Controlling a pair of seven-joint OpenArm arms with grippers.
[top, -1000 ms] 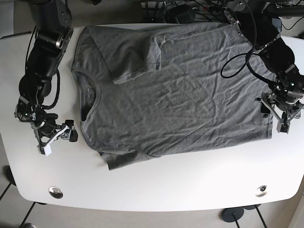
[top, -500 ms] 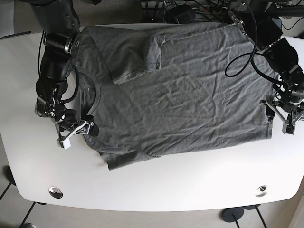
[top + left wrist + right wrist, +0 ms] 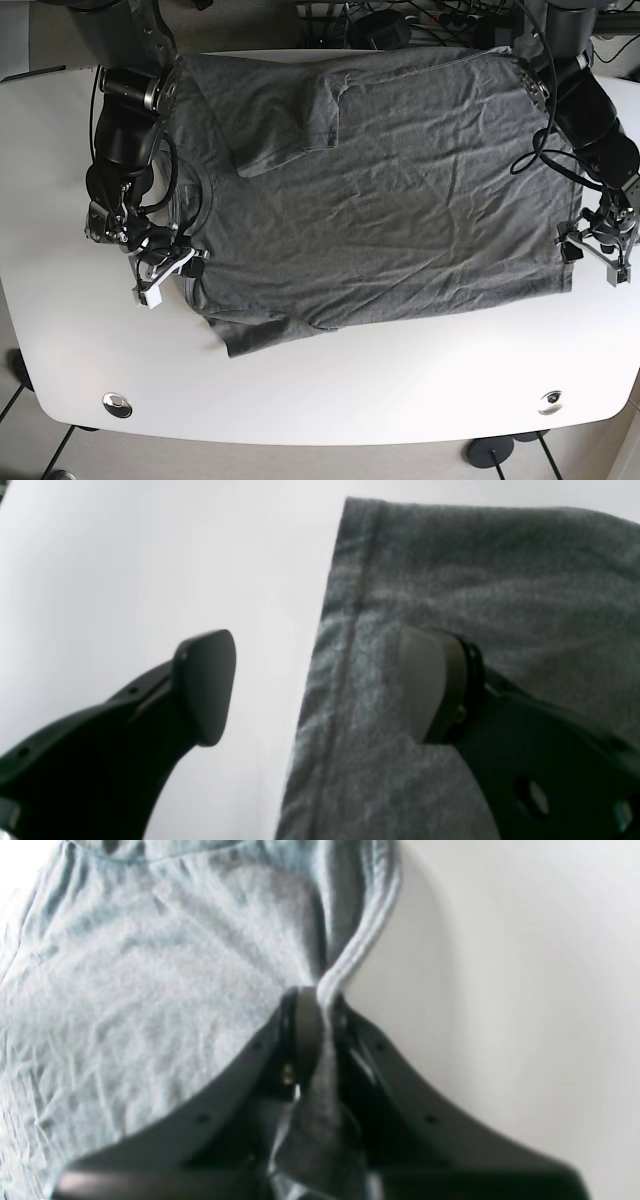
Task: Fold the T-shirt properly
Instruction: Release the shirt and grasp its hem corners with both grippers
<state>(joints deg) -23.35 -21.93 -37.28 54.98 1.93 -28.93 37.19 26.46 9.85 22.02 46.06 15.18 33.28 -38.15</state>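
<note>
A grey T-shirt [image 3: 380,200] lies spread on the white table [image 3: 350,390], collar to the left, hem to the right, one sleeve [image 3: 290,120] folded onto the chest. In the base view my right gripper [image 3: 175,272] sits at the shirt's left edge below the collar. The right wrist view shows this right gripper [image 3: 320,1007] shut on a pinched ridge of the shirt's ribbed edge [image 3: 360,947]. My left gripper [image 3: 590,255] is at the hem. In the left wrist view the left gripper [image 3: 315,685] is open and straddles the hem [image 3: 345,630], one finger [image 3: 205,685] over bare table, the other [image 3: 425,685] over cloth.
Cables and equipment [image 3: 400,20] lie behind the table's far edge. Two round metal fittings [image 3: 117,404] [image 3: 550,402] sit near the front edge. Bare table shows in front of the shirt and along both sides.
My right gripper moved in from the bare table to the shirt's left edge and shut on it. My left gripper shifted slightly down and right along the hem, still open.
</note>
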